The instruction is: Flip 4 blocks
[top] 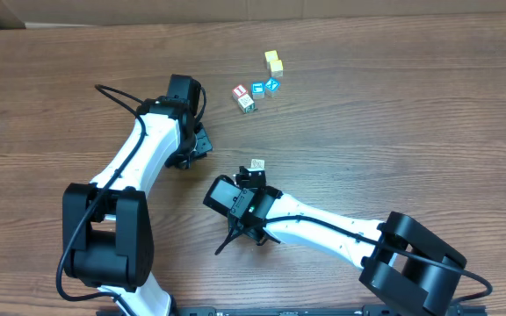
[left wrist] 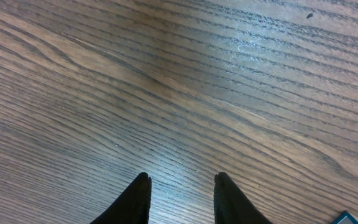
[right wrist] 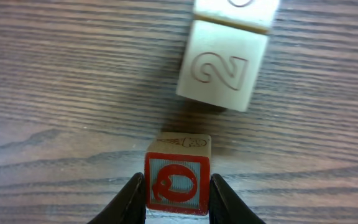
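Here the right gripper clenches a red-framed alphabet block between its fingers, just short of a pale block embossed "2" on the wooden table; the left gripper stands parted, empty.

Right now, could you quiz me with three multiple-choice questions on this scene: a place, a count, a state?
1. Where is the right gripper? A) around a red block B) lifted high, empty C) folded away
2. How many blue cubes? A) one B) two C) five
3. The left gripper is: A) open, empty B) holding a block C) shut tight
Answers: 1 A, its fingers flank the block; 2 B, two lie side by side; 3 A, only table shows in its gap.
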Tool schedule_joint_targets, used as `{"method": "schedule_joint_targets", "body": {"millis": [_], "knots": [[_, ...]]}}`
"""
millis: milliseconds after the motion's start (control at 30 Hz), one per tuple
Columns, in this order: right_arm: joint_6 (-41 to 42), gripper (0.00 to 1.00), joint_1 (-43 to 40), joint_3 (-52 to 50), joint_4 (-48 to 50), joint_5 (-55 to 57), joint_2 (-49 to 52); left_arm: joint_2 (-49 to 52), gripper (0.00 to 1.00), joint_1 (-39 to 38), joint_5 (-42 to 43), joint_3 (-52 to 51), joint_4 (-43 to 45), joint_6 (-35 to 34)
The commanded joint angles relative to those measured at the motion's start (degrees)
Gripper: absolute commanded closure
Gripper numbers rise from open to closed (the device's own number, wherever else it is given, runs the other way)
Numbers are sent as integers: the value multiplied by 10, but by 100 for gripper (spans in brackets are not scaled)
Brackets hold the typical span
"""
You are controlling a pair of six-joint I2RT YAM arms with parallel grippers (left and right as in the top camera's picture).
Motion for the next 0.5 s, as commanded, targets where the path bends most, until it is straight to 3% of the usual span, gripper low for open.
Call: {"method": "schedule_joint_targets", "body": {"millis": [0,467], "knots": [[42,72,3,3,-13,29,-9,-7,73,2,-9,1,0,-7],[75,72,-15,3,-6,47,-9,-7,73,2,-9,1,-2,-7]]}}
